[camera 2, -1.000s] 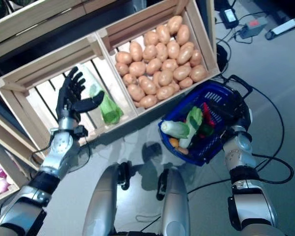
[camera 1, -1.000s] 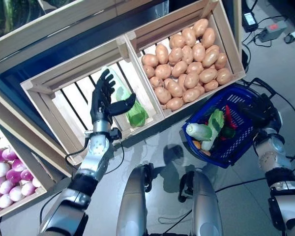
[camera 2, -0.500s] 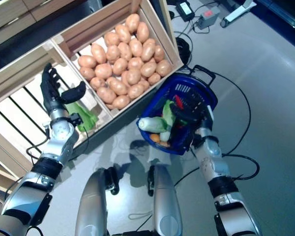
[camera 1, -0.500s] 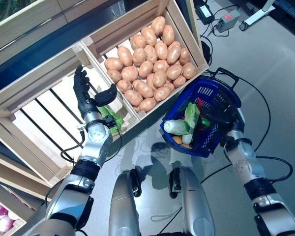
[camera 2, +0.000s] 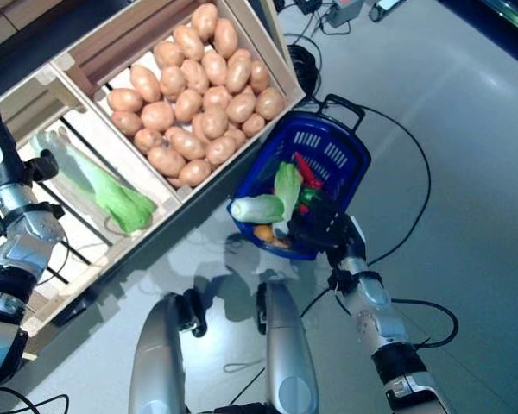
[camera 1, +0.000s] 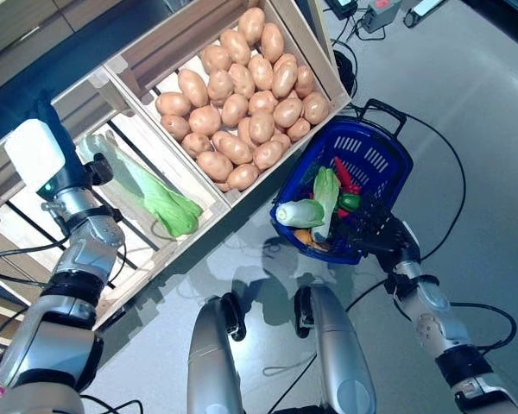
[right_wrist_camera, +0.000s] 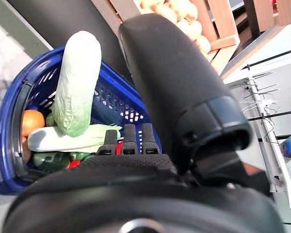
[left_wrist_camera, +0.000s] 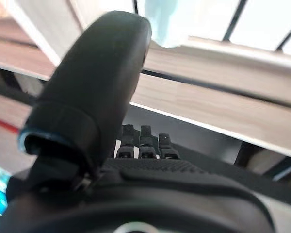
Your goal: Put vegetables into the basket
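Observation:
The blue basket [camera 1: 399, 148] stands on the floor by the stand's right corner. In it lie a pale green long vegetable [camera 1: 300, 213], a leafy green [camera 1: 326, 188], a red pepper [camera 1: 344, 172] and an orange piece [right_wrist_camera: 31, 121]. My right hand [camera 1: 375, 233] is at the basket's near rim with its fingers straight and holds nothing. My left hand [camera 1: 65, 177] is open at the left of the slatted crate [camera 1: 186, 237], apart from a long green leafy vegetable [camera 1: 151, 191] lying in that crate. The left wrist view shows its thumb [left_wrist_camera: 97, 87] before wooden slats.
A crate of potatoes [camera 1: 325, 47] stands right of the slatted crate, close to the basket. The basket's black handle [camera 1: 380, 108] sticks out at its far side. Power adapters [camera 1: 384, 9] and cables lie on the grey floor beyond.
The camera has swung to the right. My left hand has drawn back to the left off the green leafy vegetable, which stays in the crate. My right hand stays by the basket.

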Robot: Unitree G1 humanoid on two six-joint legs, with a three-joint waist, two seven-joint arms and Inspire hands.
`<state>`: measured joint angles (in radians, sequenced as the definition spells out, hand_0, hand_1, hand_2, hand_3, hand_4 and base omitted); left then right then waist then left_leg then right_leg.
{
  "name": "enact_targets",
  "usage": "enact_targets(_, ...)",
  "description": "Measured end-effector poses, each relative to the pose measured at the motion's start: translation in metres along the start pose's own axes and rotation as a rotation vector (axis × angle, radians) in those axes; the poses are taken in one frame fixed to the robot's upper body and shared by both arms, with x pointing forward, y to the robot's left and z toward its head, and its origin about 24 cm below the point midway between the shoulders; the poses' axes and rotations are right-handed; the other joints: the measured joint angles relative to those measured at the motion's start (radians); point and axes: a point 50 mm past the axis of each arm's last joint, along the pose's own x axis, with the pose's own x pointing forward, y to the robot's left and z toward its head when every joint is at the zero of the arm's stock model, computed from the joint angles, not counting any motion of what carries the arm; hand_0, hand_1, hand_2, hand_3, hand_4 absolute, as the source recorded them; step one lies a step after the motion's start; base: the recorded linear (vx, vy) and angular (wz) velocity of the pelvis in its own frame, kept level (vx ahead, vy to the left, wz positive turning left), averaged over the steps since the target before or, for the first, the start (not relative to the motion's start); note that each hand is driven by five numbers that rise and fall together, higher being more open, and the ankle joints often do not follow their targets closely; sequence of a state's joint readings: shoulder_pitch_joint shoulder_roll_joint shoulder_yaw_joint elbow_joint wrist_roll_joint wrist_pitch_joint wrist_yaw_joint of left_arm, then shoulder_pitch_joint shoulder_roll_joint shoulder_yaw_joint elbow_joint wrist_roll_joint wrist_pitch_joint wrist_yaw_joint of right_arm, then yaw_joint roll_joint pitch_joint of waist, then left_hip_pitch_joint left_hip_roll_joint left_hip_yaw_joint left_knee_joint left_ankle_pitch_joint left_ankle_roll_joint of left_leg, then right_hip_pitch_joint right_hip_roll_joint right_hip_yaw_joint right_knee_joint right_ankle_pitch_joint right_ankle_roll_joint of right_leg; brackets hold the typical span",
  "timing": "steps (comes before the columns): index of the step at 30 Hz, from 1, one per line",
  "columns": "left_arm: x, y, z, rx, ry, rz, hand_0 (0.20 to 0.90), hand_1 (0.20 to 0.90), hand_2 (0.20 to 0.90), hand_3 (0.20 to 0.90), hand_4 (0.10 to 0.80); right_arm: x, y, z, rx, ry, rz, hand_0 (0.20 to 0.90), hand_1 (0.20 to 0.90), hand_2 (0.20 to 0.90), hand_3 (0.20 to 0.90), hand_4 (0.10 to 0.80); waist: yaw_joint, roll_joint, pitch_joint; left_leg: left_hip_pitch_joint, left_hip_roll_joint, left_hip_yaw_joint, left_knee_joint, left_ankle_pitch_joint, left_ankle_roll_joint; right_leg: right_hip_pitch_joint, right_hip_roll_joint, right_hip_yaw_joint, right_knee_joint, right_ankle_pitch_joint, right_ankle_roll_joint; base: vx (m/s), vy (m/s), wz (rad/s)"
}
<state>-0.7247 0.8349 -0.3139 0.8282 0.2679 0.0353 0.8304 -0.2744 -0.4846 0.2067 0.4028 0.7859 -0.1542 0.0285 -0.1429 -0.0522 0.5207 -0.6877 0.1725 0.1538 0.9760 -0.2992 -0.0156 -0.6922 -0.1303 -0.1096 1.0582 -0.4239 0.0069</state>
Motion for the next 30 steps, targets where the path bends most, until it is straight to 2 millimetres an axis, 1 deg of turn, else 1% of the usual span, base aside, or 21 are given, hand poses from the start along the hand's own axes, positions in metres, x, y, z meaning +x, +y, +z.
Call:
enact_targets(3, 0.001, 0.002, 0.0, 0.073, -0.061, -0.009, 0.9, 0.9, 0.9, 0.9, 0.8, 0.0, 0.0, 0.001, -0.005, -0.001, 0.004, 0.9, 0.9, 0.9, 0.9, 0.8, 0.001, 0.0, 0.0, -0.003, -0.001, 0.0, 0.0, 0.0, 0.0, -0.003, -0.003, -0.001, 0.001, -0.001, 0.0, -0.029, 0.043, 0.02)
enact_targets(5, 0.005, 0.004, 0.001, 0.098, -0.075, -0.02, 0.9, 0.9, 0.9, 0.9, 0.8, 0.001, -0.001, 0.003, -0.016, -0.004, 0.007, 0.9, 0.9, 0.9, 0.9, 0.8, 0.004, 0.001, 0.0, -0.014, -0.006, 0.0, 0.001, 0.001, -0.001, -0.016, -0.01, -0.002, 0.008, -0.002, -0.003, -0.034, 0.066, 0.03)
enact_targets(8, 0.01, 0.007, 0.0, 0.165, -0.113, -0.049, 0.9, 0.9, 0.9, 0.9, 0.8, 0.002, -0.001, 0.006, -0.02, -0.011, 0.011, 0.9, 0.9, 0.9, 0.9, 0.8, 0.006, 0.001, 0.001, -0.027, -0.008, -0.002, 0.002, 0.004, -0.005, -0.03, -0.01, -0.002, 0.014, -0.003, -0.005, -0.029, 0.044, 0.02)
enact_targets(11, 0.013, 0.005, 0.0, 0.22, -0.147, -0.095, 0.9, 0.9, 0.9, 0.9, 0.8, 0.003, -0.001, 0.007, -0.021, -0.015, 0.013, 0.9, 0.9, 0.9, 0.9, 0.8, 0.006, 0.001, 0.001, -0.033, -0.009, -0.005, 0.005, 0.005, -0.007, -0.037, -0.012, -0.004, 0.021, -0.006, -0.009, -0.035, 0.058, 0.03)
enact_targets(14, 0.017, 0.007, 0.005, 0.262, -0.194, -0.118, 0.9, 0.9, 0.9, 0.9, 0.8, 0.006, 0.0, 0.012, -0.029, -0.028, 0.017, 0.9, 0.9, 0.9, 0.9, 0.8, 0.005, 0.002, 0.001, -0.057, -0.011, -0.006, 0.012, 0.006, -0.009, -0.062, -0.014, -0.003, 0.029, -0.006, -0.009, -0.038, 0.07, 0.01)
enact_targets(17, 0.017, 0.005, 0.01, 0.303, -0.25, -0.154, 0.9, 0.9, 0.9, 0.9, 0.8, 0.007, 0.0, 0.014, -0.031, -0.032, 0.02, 0.9, 0.9, 0.9, 0.9, 0.8, 0.006, 0.002, 0.001, -0.07, -0.012, -0.006, 0.017, 0.007, -0.009, -0.076, -0.015, -0.002, 0.036, -0.007, -0.011, -0.034, 0.08, 0.01)
enact_targets(20, 0.019, 0.006, 0.012, 0.394, -0.346, -0.191, 0.9, 0.9, 0.9, 0.9, 0.8, 0.009, -0.002, 0.021, -0.055, -0.045, 0.033, 0.9, 0.9, 0.9, 0.9, 0.8, 0.006, 0.003, 0.001, -0.104, -0.012, -0.007, 0.03, 0.007, -0.009, -0.111, -0.016, 0.001, 0.05, -0.007, -0.012, -0.046, 0.104, 0.0)
enact_targets(25, 0.019, 0.006, 0.009, 0.41, -0.34, -0.204, 0.9, 0.9, 0.9, 0.9, 0.8, 0.009, -0.007, 0.025, -0.078, -0.045, 0.036, 0.9, 0.9, 0.9, 0.9, 0.8, 0.011, 0.003, 0.002, -0.151, -0.012, -0.009, 0.045, 0.007, -0.01, -0.16, -0.017, 0.003, 0.07, -0.009, -0.015, -0.049, 0.062, 0.01)
enact_targets(28, 0.021, 0.007, 0.013, 0.409, -0.353, -0.195, 0.9, 0.9, 0.9, 0.9, 0.8, 0.008, -0.01, 0.028, -0.096, -0.045, 0.036, 0.9, 0.9, 0.9, 0.9, 0.8, 0.023, 0.004, 0.002, -0.176, -0.012, -0.01, 0.052, 0.009, -0.012, -0.187, -0.017, 0.004, 0.081, -0.01, -0.017, -0.06, 0.052, 0.01)
enact_targets(30, 0.022, 0.007, 0.013, 0.411, -0.352, -0.195, 0.9, 0.9, 0.9, 0.9, 0.8, 0.009, -0.011, 0.029, -0.1, -0.046, 0.037, 0.9, 0.9, 0.9, 0.9, 0.8, 0.028, 0.004, 0.002, -0.186, -0.012, -0.013, 0.056, 0.009, -0.013, -0.196, -0.017, 0.003, 0.085, -0.01, -0.018, -0.058, 0.071, 0.02)
